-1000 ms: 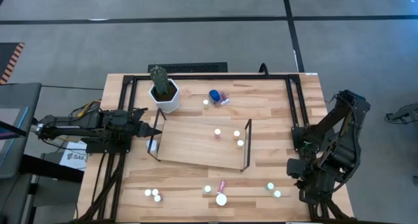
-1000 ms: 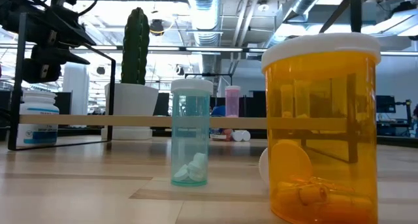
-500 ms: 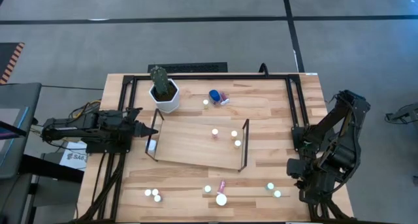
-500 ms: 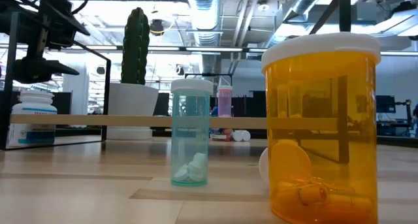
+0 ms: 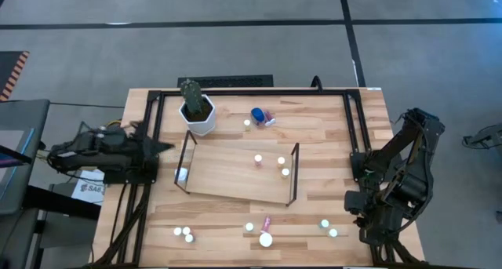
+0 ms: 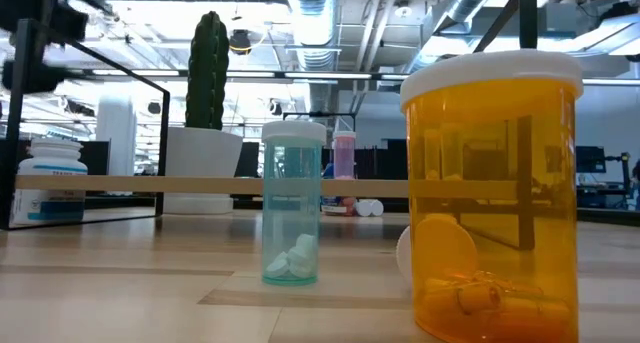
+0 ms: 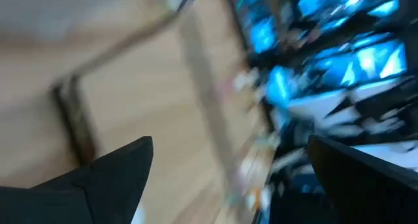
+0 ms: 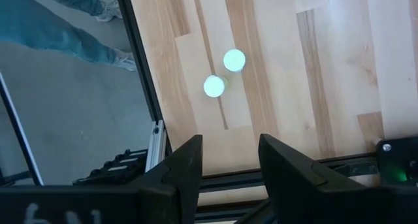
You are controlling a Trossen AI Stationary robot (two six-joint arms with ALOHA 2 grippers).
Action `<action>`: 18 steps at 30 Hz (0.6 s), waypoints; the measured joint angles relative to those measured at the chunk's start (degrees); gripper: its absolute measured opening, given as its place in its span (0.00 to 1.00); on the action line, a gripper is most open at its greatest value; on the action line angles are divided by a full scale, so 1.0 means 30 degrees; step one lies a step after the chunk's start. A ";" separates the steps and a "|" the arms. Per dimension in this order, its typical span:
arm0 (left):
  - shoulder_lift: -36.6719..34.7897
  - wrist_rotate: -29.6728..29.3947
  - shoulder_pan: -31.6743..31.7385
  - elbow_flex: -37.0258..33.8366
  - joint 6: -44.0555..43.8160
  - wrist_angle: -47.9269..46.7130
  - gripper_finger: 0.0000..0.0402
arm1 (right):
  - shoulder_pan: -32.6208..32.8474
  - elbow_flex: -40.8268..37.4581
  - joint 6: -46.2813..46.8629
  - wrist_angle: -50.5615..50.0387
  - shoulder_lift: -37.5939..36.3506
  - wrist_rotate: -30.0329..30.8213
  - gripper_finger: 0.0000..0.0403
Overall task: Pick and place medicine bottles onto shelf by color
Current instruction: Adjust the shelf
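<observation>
Over at the left edge of the light-wood worktop [image 5: 345, 143], the left pincer [image 5: 161, 146] sits with its jaws spread wide and nothing between them. You can see that in the left wrist view too, both dark fingers [image 7: 98, 178] far apart with bare wood in between. It's just off the left end panel of the low light-wood shelf with the thin dark-framed uprights [image 5: 227, 171].

A white bottle with a blue label [image 6: 55, 183] is standing right at that end of the shelf, upright, clear of the pincer. Three more tiny bottles, one pinkish [image 5: 257, 160] and two white-capped [image 5: 283, 166], are grouped toward the shelf's right end.

What I'd say matters for the next move is where the loose stuff lies. Three small white-capped bottles [image 5: 183, 234] stand near the front-left of the worktop, forward of the left pincer and past the shelf, so that arm looks like the natural pick for them. The right pincer [image 5: 369, 214] is parked well above the worktop at the right side, fingers [image 8: 183, 172] partly apart and empty. From its wrist view, two pale green-capped bottles [image 8: 224, 72] stand straight ahead of it, close together, so those are clearly nearer to the right arm.

All the little bottles I can make out are upright except a pink one at the front, so a top-down or side grab would work. The blue-capped larger bottle [image 5: 257, 114] at the back, by the white cactus pot [image 5: 198, 116], looks tipped over but I can't be sure.
</observation>
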 joint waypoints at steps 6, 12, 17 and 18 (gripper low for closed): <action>0.0348 -0.0795 0.0000 0.1167 0.1511 -0.0219 0.98 | -0.0007 0.0007 0.0005 0.0538 0.0007 0.0000 0.43; 0.2146 0.0008 -0.0015 0.1142 0.0909 -0.0646 0.98 | -0.0006 0.0000 0.0007 0.1171 0.0007 0.0007 0.43; 0.3938 0.1337 -0.0015 0.1149 0.0445 0.0265 0.98 | -0.0006 0.0000 0.0007 0.1472 0.0007 0.0007 0.42; 0.4324 0.1619 -0.0015 0.1149 0.0426 0.0507 0.98 | 0.0000 0.0000 0.0000 0.1591 0.0007 0.0007 0.42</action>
